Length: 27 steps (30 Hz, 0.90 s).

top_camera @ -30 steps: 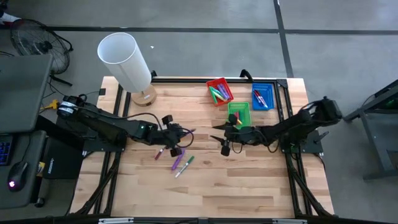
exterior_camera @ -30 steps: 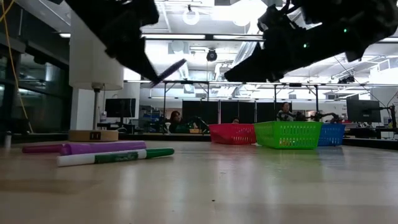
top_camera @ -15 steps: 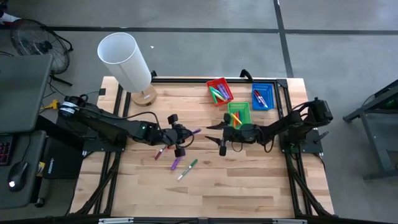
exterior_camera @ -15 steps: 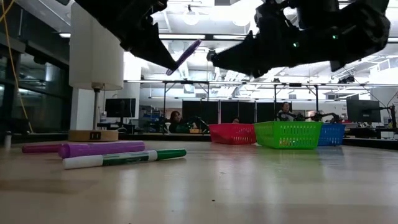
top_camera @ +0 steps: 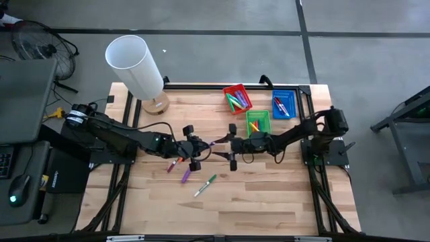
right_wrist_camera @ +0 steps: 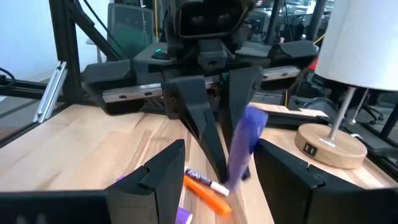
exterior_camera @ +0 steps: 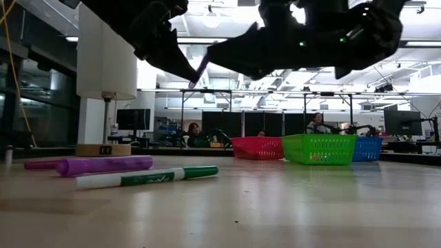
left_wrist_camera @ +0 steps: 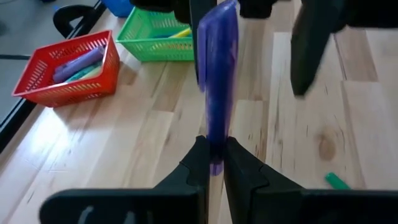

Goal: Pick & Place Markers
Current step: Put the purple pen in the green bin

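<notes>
My left gripper [top_camera: 203,146] is shut on a purple marker [left_wrist_camera: 217,81], lifted over the middle of the table. The marker's free end points toward my right gripper [top_camera: 226,144]. That gripper is open, with one finger on either side of the free end [right_wrist_camera: 247,134]; I cannot tell whether they touch it. Below, a purple marker [top_camera: 185,175], a green-and-white marker [top_camera: 205,185] and a red one [top_camera: 173,163] lie flat on the wood. More markers lie in the red tray [top_camera: 236,99], green tray [top_camera: 258,122] and blue tray [top_camera: 283,104]. My left gripper pinches the purple marker's near end [left_wrist_camera: 216,155] between its two fingertips [left_wrist_camera: 200,163]. The fingers come from the table's left, slanting a little downward, and lie across the marker. The marker sticks out past the fingertips, tilted up in the low view, clear of the table.
A white lamp [top_camera: 138,67] on a wooden base stands at the far left corner. The three trays sit together at the far right. A black frame runs along the table's edges. Bare wood lies along the near edge.
My right gripper has gone toward the table's left, up to the held marker, and its open fingers now flank the marker's free end. My left gripper has tipped the marker steeper. The green-and-white marker on the table has shifted a little toward the near edge.
</notes>
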Motion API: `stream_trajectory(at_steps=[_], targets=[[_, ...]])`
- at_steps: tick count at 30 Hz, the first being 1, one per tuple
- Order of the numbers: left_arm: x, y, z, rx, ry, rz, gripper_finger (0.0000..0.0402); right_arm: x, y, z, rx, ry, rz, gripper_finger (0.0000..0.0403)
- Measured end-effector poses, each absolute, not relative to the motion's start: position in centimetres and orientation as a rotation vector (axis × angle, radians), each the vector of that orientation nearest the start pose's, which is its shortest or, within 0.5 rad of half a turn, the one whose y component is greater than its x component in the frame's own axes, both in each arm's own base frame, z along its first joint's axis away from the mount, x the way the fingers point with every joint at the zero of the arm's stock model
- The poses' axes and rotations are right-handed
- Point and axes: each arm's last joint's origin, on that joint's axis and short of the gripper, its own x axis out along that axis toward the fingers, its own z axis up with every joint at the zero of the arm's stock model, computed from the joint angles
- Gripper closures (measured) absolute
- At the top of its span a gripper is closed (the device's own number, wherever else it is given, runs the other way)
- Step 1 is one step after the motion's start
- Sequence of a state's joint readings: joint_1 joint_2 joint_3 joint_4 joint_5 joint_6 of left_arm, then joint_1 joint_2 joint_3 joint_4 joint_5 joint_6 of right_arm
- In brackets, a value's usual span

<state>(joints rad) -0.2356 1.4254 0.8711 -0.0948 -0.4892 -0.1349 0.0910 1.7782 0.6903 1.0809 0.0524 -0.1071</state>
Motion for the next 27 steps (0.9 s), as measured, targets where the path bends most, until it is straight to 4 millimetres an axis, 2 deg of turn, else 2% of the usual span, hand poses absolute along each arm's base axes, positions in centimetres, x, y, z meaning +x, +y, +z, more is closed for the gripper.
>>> stream_trajectory(at_steps=[4, 7, 11, 27], targets=[[29.1, -5.6, 23.1, 0.099, 0.586, 0.285, 0.0386, 34.8, 3.0, 17.4, -0.125, -0.008, 0.044, 0.0222], [29.1, -5.6, 23.1, 0.099, 0.587, 0.284, 0.0395, 35.0, 2.9, 17.4, -0.132, 0.001, 0.039, 0.0222], [29.1, -5.6, 23.0, 0.097, 0.589, 0.277, 0.0401, 35.1, 2.4, 17.4, -0.113, 0.009, 0.023, 0.0222], [28.8, -5.5, 22.7, 0.116, 0.636, 0.28, 0.0401, 34.7, 1.4, 15.7, -0.033, 0.224, -0.005, 0.0222]])
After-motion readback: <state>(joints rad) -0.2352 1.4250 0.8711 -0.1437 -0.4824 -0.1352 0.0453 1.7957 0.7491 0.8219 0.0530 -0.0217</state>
